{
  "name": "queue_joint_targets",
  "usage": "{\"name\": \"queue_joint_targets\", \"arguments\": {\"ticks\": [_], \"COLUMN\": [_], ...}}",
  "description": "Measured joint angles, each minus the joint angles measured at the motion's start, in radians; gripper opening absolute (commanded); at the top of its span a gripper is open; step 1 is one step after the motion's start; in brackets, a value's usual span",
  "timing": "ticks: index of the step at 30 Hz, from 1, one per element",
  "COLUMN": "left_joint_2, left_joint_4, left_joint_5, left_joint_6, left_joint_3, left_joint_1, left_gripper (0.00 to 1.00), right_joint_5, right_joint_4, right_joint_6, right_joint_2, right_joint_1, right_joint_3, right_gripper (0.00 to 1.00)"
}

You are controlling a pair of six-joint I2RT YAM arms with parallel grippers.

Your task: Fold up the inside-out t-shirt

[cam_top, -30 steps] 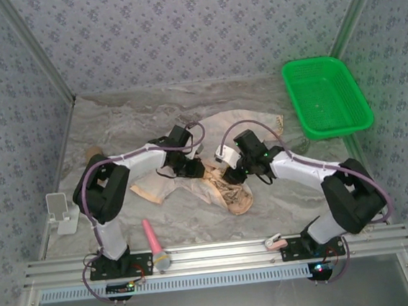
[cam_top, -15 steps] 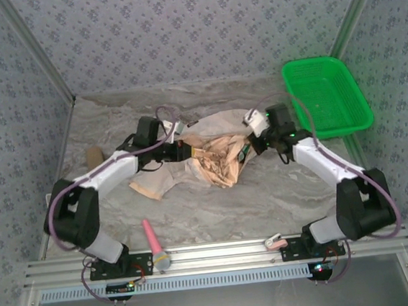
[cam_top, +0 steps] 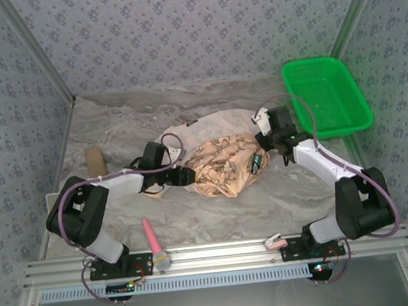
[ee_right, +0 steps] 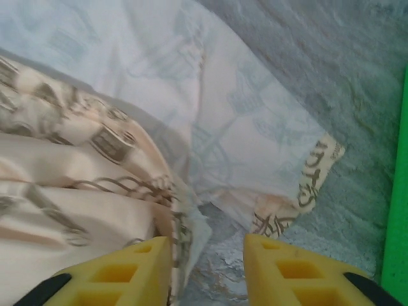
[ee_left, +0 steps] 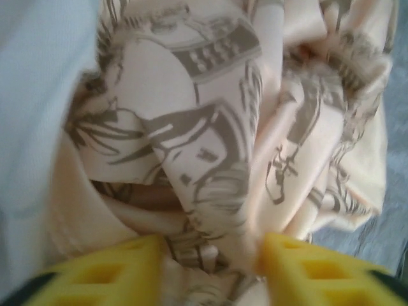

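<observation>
The inside-out t-shirt [cam_top: 223, 167] lies bunched in a heap at mid-table, peach printed side up, with its paler reverse [cam_top: 215, 121] spread behind it. My left gripper [cam_top: 184, 175] sits at the heap's left edge. In the left wrist view its jaws [ee_left: 210, 255] stand apart, loose folds of printed cloth [ee_left: 210, 146] lying between them. My right gripper [cam_top: 261, 162] is at the heap's right edge. Its jaws [ee_right: 207, 255] are open over bare table, a cloth hem [ee_right: 182, 229] brushing the left finger [ee_right: 127, 271]. A printed sleeve corner [ee_right: 312, 182] lies just ahead.
A green plastic basket [cam_top: 326, 96] stands at the back right, its rim [ee_right: 398, 191] close beside my right gripper. A pink-handled tool [cam_top: 153, 239] and a small white clip [cam_top: 273, 242] lie by the front rail. A tan roll [cam_top: 96, 161] sits at the left.
Both grippers swept the shirt back and apart, then opened; the cloth has dropped into a heap. My left gripper has come back close to where it was.
</observation>
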Motion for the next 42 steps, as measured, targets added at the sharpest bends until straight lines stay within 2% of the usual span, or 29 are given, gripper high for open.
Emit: {"name": "queue_joint_targets", "arguments": {"ticks": [3,7,10,13,18,20,22,24,25,28,31,34,38,42], "left_joint_2": [-0.003,-0.003,0.027,0.127,0.262,0.269,0.27,0.27,0.27,0.26,0.201,0.087,0.003,0.056], "left_joint_4": [-0.157,-0.299,-0.304,-0.317,-0.363,-0.367,-0.364,-0.36,-0.356,-0.316,-0.242,-0.094,0.088,0.15], "left_joint_5": [-0.066,-0.19,-0.23,-0.24,-0.237,-0.237,-0.232,-0.217,-0.203,-0.142,-0.068,0.005,0.041,0.032], "left_joint_6": [0.087,0.186,0.228,0.264,0.286,0.292,0.29,0.282,0.272,0.223,0.146,0.034,-0.111,-0.187], "left_joint_3": [0.136,0.355,0.44,0.484,0.475,0.467,0.468,0.468,0.468,0.462,0.415,0.312,0.193,0.114], "left_joint_1": [-0.082,-0.181,-0.182,-0.164,-0.15,-0.151,-0.149,-0.139,-0.13,-0.081,-0.019,0.042,0.114,0.151], "left_gripper": [0.61,0.61,0.61,0.61,0.61,0.52,0.27,0.11,0.06,0.02,0.02,0.02,0.07,0.15], "right_joint_5": [0.0,-0.071,-0.149,-0.2,-0.208,-0.205,-0.188,-0.153,-0.121,-0.039,-0.005,0.007,0.002,-0.023], "right_joint_4": [-0.1,-0.267,-0.267,-0.292,-0.29,-0.256,-0.219,-0.2,-0.2,-0.203,-0.207,-0.21,-0.243,-0.284], "right_joint_6": [0.122,0.417,0.615,0.768,0.892,0.919,0.943,0.95,0.954,0.948,0.941,0.939,0.944,0.946], "right_joint_2": [-0.027,0.008,0.02,0.033,0.087,0.116,0.16,0.192,0.203,0.201,0.166,0.048,-0.085,-0.023], "right_joint_1": [0.054,0.068,0.092,0.162,0.31,0.346,0.357,0.357,0.356,0.346,0.302,0.213,0.09,0.059], "right_joint_3": [0.091,0.252,0.195,0.081,0.055,0.055,0.055,0.055,0.055,0.055,0.048,0.01,-0.03,-0.064], "right_gripper": [0.44,0.44,0.49,0.53,0.53,0.47,0.31,0.23,0.15,0.0,0.0,0.0,0.0,0.03]}}
